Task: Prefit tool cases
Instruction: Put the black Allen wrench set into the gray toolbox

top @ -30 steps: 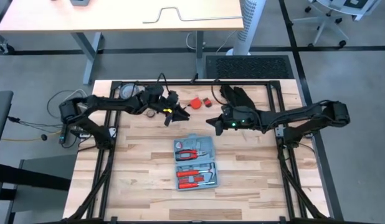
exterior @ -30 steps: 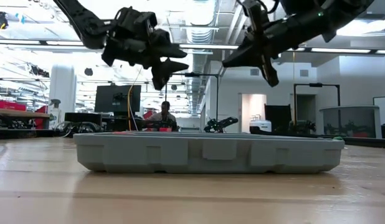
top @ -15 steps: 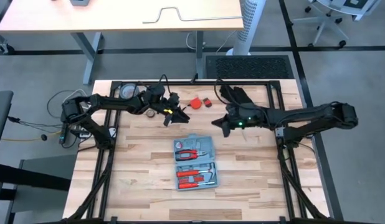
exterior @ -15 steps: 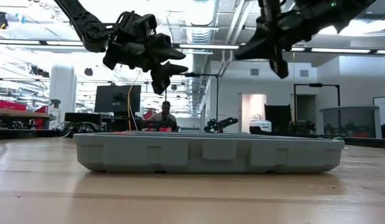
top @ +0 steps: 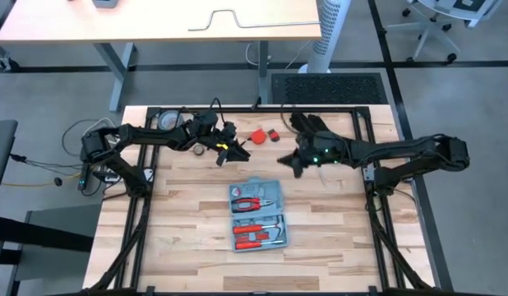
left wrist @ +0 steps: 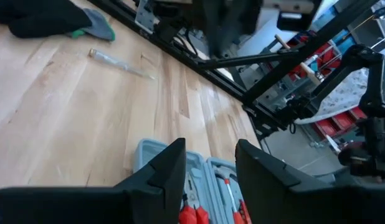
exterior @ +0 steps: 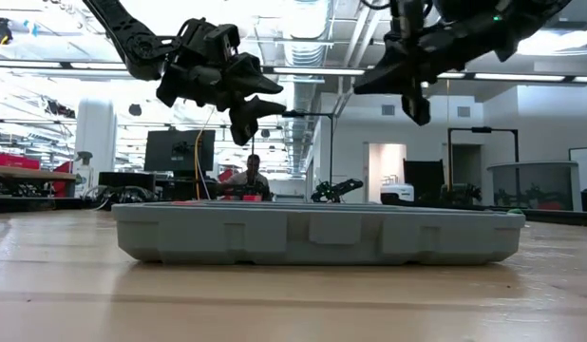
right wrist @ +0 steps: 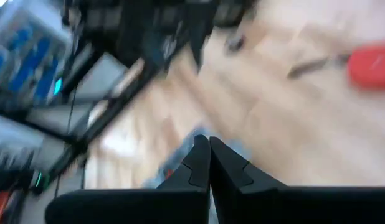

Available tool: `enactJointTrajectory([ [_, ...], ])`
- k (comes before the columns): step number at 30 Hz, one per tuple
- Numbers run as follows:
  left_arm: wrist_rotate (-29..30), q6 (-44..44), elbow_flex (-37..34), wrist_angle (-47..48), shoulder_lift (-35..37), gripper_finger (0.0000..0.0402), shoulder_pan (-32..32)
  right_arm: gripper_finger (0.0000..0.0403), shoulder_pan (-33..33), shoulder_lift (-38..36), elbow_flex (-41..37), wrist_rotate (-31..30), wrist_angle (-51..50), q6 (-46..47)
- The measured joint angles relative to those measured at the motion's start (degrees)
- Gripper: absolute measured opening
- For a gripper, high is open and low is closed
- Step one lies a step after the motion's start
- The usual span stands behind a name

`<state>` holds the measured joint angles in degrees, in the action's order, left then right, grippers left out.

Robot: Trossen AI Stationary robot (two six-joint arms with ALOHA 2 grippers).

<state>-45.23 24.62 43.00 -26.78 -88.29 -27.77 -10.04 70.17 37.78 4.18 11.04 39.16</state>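
High view, tabletop [top: 188,247]: wooden planks are carrying a black frame, with both arms reaching in over the far half.
Tool case [top: 257,215]: lying open and flat near the middle of the tabletop, toward the near side; both halves are showing red-handled tools seated in grey-blue slots. In the low view the case [exterior: 317,234] is sitting level on the wood, with both arms hanging above it and touching nothing.
Left arm: reaching in from the left edge, its tool [top: 235,153] hovering above the wood beyond the case's far-left corner. In the left wrist view the two fingers [left wrist: 164,171] are standing spread, nothing between them, and the open case [left wrist: 192,186] is showing past them.
Right arm: stretching in from the right, its tool [top: 288,162] hovering beyond the case's far-right corner. In the right wrist view the fingers [right wrist: 195,165] are pressed together, gripping nothing.
Black glove [top: 307,125]: lying at the far edge, behind the right arm.
Red object [top: 259,135]: sitting between the two tools, toward the far edge.
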Motion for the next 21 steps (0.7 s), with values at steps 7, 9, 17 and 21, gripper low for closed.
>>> enactJointTrajectory([
  [7, -0.2, -0.6, 0.0, 0.7, 0.0, 0.0130, 0.0, 0.0011, 1.0, 0.8, 0.0, -25.4, 4.4, 3.1],
  [9, 0.0, -0.6, 0.0, 0.7, 0.0, 0.0130, 0.0, 0.0011, 0.6, 1.9, 0.0, -34.8, 9.5, 4.2],
  [17, 0.6, -1.5, 0.0, 0.6, 0.0, 0.0130, 0.0, 0.0011, -2.5, 3.6, 0.0, -21.2, 15.2, -0.5],
  [21, 0.8, -1.4, 0.0, 0.6, 0.0, 0.0130, 0.0, 0.0011, -0.7, 3.6, 0.0, -20.0, 13.3, 1.2],
])
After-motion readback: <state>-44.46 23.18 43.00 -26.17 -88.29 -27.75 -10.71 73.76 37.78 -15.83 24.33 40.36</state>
